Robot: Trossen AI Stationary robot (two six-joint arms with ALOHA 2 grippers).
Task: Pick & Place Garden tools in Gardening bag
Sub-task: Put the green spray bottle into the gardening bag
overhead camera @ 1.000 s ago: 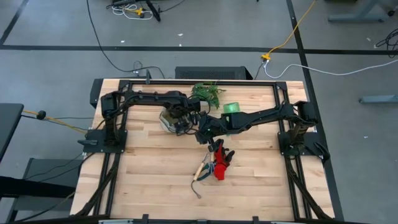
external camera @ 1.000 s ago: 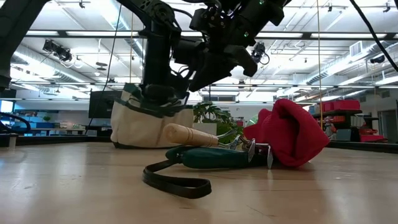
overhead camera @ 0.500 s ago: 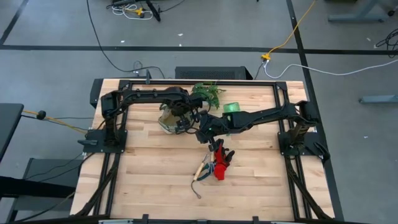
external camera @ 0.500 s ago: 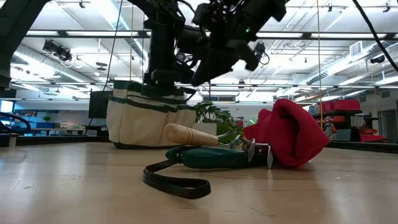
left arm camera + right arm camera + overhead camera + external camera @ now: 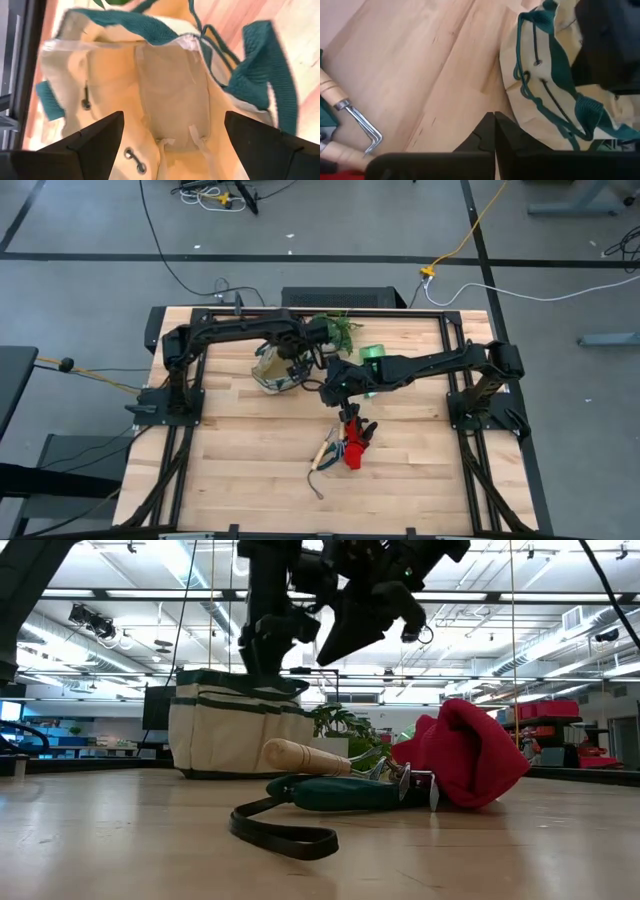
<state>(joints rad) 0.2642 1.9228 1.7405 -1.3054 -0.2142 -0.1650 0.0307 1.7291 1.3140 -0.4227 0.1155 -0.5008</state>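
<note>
The cream gardening bag with dark green trim stands upright on its base at the table's far left-centre, and also shows in the low view. My left gripper is open and empty just above the bag's open mouth. My right gripper is shut and empty, in the air just right of the bag. The red-and-black gloves, the wooden-handled rake and a green-handled tool lie piled on the table. The green spray bottle stands behind my right arm.
The leafy potted plant stands at the far edge, right of the bag. A black strap loop trails from the tool pile toward the near edge. Bare wood lies near and left of the pile.
My left gripper has risen off the bag's top and gone a little toward the table's right and far side. The bag's top, crumpled down before, now stands straight and wider. My right gripper has gone slightly up and to the right.
</note>
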